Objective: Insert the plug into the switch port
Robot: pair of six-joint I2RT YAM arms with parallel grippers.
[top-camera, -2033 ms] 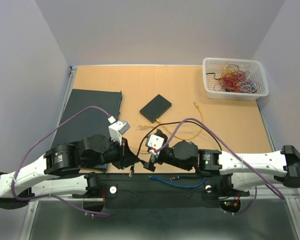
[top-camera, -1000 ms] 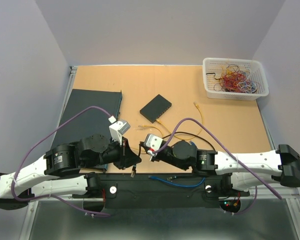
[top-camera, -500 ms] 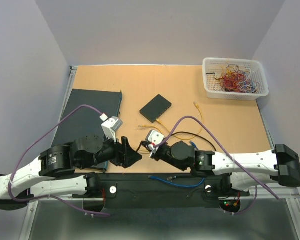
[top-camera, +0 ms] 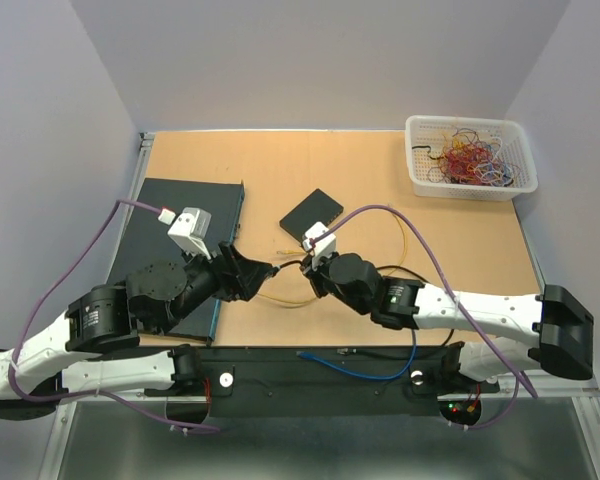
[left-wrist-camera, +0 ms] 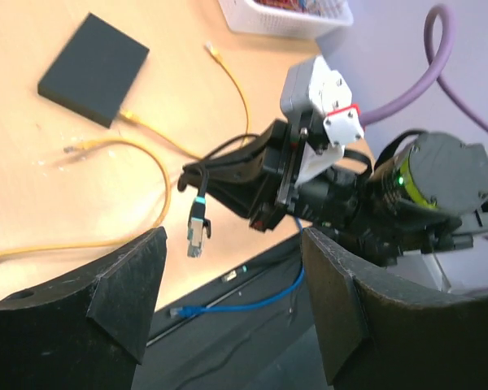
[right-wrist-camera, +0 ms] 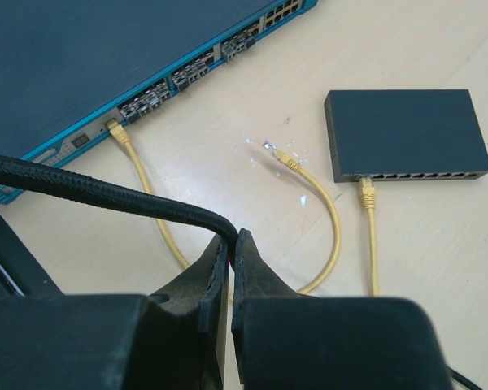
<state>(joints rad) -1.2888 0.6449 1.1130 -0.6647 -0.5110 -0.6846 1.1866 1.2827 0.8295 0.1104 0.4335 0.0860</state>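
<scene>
The right pincer (right-wrist-camera: 229, 244) is clenched on the black cable (right-wrist-camera: 106, 188) a little way back from its end, so the plug (left-wrist-camera: 197, 237) is not in the jaws. It sticks up and out from them on a short curl of cable, off the worktop (top-camera: 380, 180). Seen from the left wrist, its long axis runs about 12 to 6 o'clock with the tip at 6, which is not in line with any port face. The left pincer (left-wrist-camera: 234, 244) is released, its jaws spread wide, and faces the plug from close by without touching it. From the right wrist, the port row of the large switch (right-wrist-camera: 89, 49) lies at about 11 o'clock. The small switch (right-wrist-camera: 407, 130) sits at about 2 o'clock, its ports turned toward the camera (one already holds a yellow cable (right-wrist-camera: 368, 236)). I cannot tell which switch is meant. Either way, I judge that the move depends on the plug being swung round, tip toward a port. The right arm carries the cable, and the left is placed to steady the plug.
</scene>
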